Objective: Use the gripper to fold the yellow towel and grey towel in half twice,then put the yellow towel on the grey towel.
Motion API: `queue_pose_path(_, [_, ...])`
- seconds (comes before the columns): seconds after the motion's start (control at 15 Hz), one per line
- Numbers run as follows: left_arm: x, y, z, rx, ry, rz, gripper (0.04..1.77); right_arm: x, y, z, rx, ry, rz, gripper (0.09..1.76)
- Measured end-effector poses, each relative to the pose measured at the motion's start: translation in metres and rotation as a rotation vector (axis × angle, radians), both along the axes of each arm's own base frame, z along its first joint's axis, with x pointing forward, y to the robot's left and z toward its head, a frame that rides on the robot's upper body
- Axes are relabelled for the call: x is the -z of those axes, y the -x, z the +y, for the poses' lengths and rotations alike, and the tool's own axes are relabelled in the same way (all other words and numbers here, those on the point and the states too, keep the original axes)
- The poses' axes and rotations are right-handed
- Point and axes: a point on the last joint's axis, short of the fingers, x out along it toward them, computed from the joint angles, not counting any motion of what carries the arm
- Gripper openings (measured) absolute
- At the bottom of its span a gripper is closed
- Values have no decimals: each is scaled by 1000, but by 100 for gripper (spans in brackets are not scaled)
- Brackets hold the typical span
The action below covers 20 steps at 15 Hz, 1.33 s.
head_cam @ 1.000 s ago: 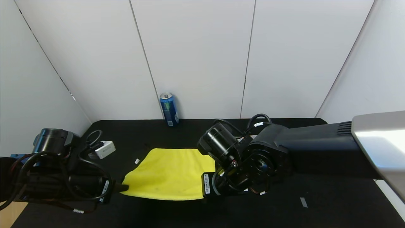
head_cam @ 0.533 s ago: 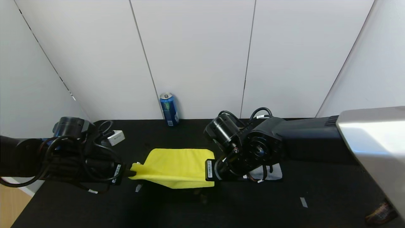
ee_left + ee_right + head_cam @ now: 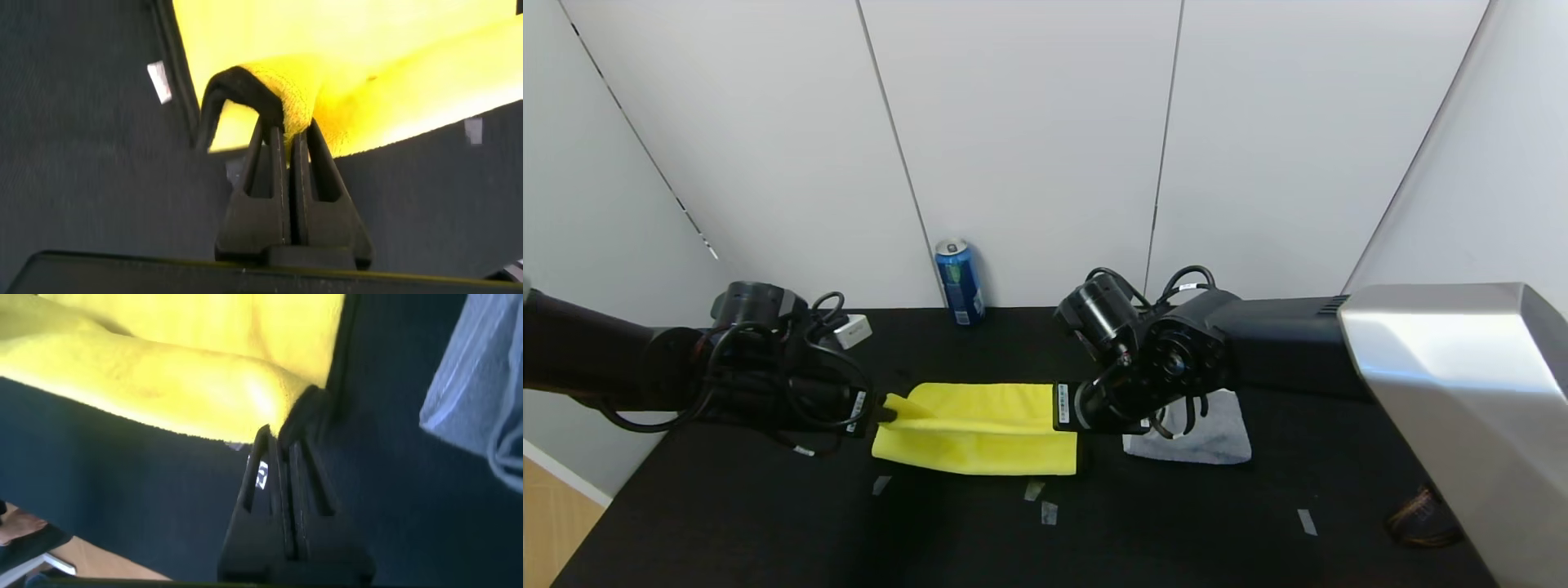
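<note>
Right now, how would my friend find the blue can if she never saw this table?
Look at the black table, then go to its far edge where it meets the white wall. The blue can stands upright there, behind the yellow towel. It is the only tall, shiny blue thing; everything near it is flat cloth or black robot arm.

— How many towels do we have?
— We count two: one yellow towel (image 3: 980, 429) and one grey towel (image 3: 1205, 437).
— And cans?
— We see one blue can (image 3: 959, 282).
</note>
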Motion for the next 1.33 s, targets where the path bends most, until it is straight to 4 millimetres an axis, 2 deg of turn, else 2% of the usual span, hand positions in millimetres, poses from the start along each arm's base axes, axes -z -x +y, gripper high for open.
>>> queue_pose_path(0.6, [17,-27,4,-11,-5,-60,13,22,-14,13,-30,-21,-58,13])
queue_pose_path(1.27, [23,-31,8,-20,-2,-63,13,25,-26,10,-26,-33,-113,13])
queue_pose_path(1.33, [23,-31,8,-18,-3,-64,13,25,-27,9,-25,-32,-114,18])
